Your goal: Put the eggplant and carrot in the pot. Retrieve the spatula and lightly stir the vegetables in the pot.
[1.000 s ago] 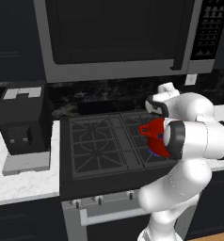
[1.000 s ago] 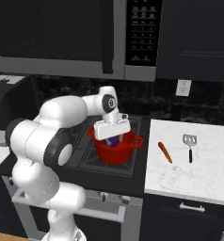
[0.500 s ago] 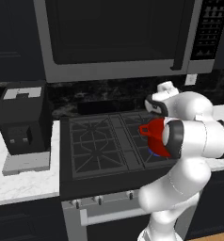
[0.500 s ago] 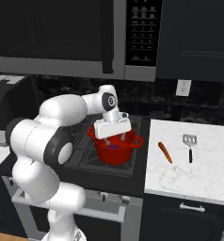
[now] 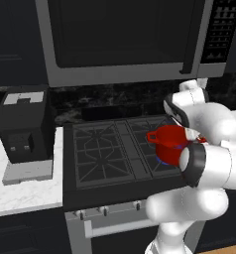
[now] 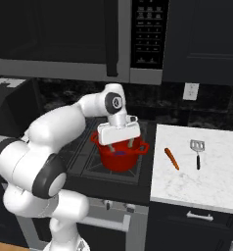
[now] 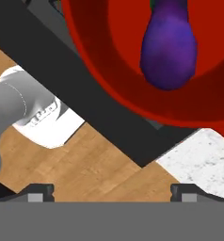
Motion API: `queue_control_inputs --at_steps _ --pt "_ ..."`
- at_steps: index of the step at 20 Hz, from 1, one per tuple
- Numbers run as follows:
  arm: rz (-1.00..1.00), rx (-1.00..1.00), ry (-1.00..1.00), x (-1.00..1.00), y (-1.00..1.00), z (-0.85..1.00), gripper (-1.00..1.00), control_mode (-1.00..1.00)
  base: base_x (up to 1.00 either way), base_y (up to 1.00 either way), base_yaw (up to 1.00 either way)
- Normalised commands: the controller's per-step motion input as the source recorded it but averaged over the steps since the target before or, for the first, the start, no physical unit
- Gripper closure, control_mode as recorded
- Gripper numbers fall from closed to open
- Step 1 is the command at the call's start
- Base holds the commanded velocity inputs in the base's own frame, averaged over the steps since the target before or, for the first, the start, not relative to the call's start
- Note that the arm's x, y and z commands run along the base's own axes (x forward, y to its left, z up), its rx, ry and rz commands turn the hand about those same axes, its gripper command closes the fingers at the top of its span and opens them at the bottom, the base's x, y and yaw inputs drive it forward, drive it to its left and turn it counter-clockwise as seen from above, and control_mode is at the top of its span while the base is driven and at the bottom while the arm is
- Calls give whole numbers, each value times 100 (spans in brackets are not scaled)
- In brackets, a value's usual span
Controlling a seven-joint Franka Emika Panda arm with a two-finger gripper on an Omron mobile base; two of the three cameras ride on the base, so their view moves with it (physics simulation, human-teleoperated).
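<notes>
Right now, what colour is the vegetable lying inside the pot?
Dark purple: the eggplant in the red pot, clearest in the hand view.

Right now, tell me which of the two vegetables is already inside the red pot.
The dark-purple eggplant: it lies inside the round red pot, below the open gripper. The slim orange carrot lies on the white marble counter beside the spatula.

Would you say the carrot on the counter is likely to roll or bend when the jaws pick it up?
The carrot looks slim, straight and round, so it may roll if nudged sideways. It probably stays stiff when lifted. Lying flat on the marble counter, it offers little height to grip.
</notes>
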Motion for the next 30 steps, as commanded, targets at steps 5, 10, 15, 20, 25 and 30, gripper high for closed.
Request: queue_control_inputs --at_steps 5,10,15,20,25,30 --pt "-9 8 -6 -9 -56 15 -100 -100 0 0 0" --pt "-7 14 -2 6 -95 10 -100 -100 0 0 0" --pt "0 15 0 67 -100 -7 -100 -100 0 0 0" --pt "3 20 -3 75 -86 -49 -100 -100 0 0 0" --pt "10 15 -16 49 -26 -95 -100 -100 0 0 0" --pt "5 3 -13 45 0 -62 -100 -100 0 0 0"
